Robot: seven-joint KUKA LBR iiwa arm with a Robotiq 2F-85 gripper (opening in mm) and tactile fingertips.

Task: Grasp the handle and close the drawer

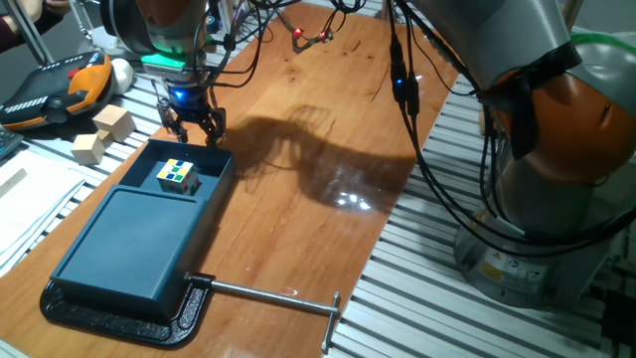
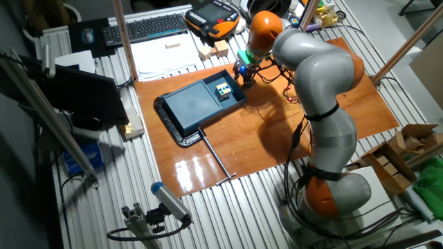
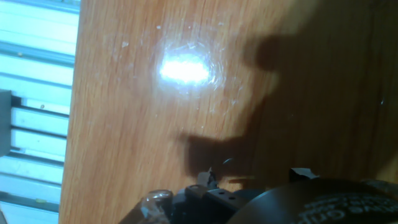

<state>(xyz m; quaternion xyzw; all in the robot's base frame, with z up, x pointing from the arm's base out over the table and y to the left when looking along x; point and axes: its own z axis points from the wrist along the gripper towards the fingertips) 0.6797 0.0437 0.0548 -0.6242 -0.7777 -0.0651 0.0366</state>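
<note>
The drawer [image 1: 189, 171] is a shallow dark teal tray that sticks out of the far end of the flat teal box [image 1: 129, 239]. A small multicoloured puzzle cube [image 1: 177, 176] lies in it. The handle [image 1: 191, 149] is the tray's far end rim. My gripper [image 1: 195, 135] hangs just beyond that rim, close above the wood, with its fingers apart and nothing between them. The other fixed view shows the gripper [image 2: 242, 75] at the drawer's [image 2: 225, 91] far end. The hand view shows wood, glare and two fingertips [image 3: 208, 177]; the drawer is out of that view.
A black clamp [image 1: 149, 313] holds the box's near end, and its steel rod [image 1: 273, 293] lies across the wood. Two wooden blocks [image 1: 104, 131] and an orange-black pendant [image 1: 55, 88] lie left of the gripper. Cables [image 1: 402, 89] hang over the wooden board [image 1: 328, 149].
</note>
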